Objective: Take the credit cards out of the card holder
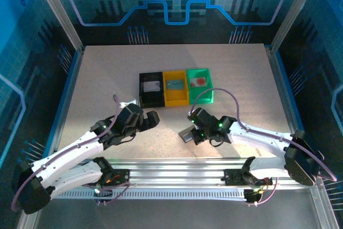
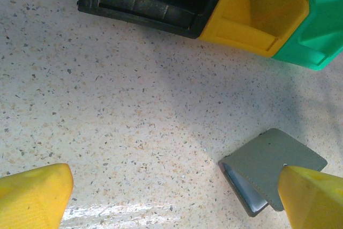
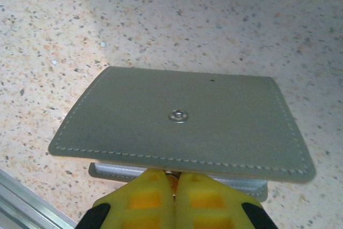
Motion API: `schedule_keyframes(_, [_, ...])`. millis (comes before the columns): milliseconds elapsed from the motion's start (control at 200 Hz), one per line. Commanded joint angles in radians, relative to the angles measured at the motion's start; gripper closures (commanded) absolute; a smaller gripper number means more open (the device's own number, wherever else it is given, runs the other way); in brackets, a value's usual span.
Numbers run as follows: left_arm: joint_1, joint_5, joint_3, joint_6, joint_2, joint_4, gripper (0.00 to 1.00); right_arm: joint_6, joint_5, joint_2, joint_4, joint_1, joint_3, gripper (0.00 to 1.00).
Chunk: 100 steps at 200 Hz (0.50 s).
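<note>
My right hand (image 3: 172,178) is pinching the grey card holder (image 3: 182,116) by its near edge, fingers pressing together, near the table (image 1: 107,79) front. My left hand (image 1: 151,120) is hanging spread wide nearby. Credit cards (image 1: 199,81) are sitting in the black bin (image 1: 143,97), yellow bin (image 1: 177,98) and green bin (image 1: 208,94).

Left arm (image 1: 80,146): extended from its base at the near left corner, forward and inward over the worktop, wrist pitched down. Left end effector (image 1: 151,120) (image 2: 174,174): jaws spread wide, yellow fingertips (image 2: 35,197) well apart, nothing between them, hanging clear of the surface.

Right arm (image 1: 262,135): extended from its base at the near right corner, reaching inward and leftward, wrist low. Right end effector (image 1: 190,132) (image 3: 173,186): jaws closed, yellow pads (image 3: 144,199) pressed together, tips at the near edge of the card holder (image 3: 182,119). Whether they pinch it cannot be confirmed. The two end effectors face each other, apart.
</note>
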Motion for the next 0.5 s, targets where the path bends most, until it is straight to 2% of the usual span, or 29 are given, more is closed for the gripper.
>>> schedule_keyframes(0, [-0.01,-0.01,-0.004,-0.021,-0.017,-0.029,0.01,0.022,0.065,-0.02,-0.076,0.006,-0.007,1.0])
schedule_keyframes(360, [-0.01,-0.008,-0.014,-0.044,-0.059,-0.044,0.01,-0.066,0.153,0.069,-0.109,-0.004,0.129,1.0])
schedule_keyframes(495, [-0.011,-0.009,-0.034,-0.064,-0.091,-0.046,0.01,-0.1,0.135,0.112,-0.076,0.001,0.182,1.0])
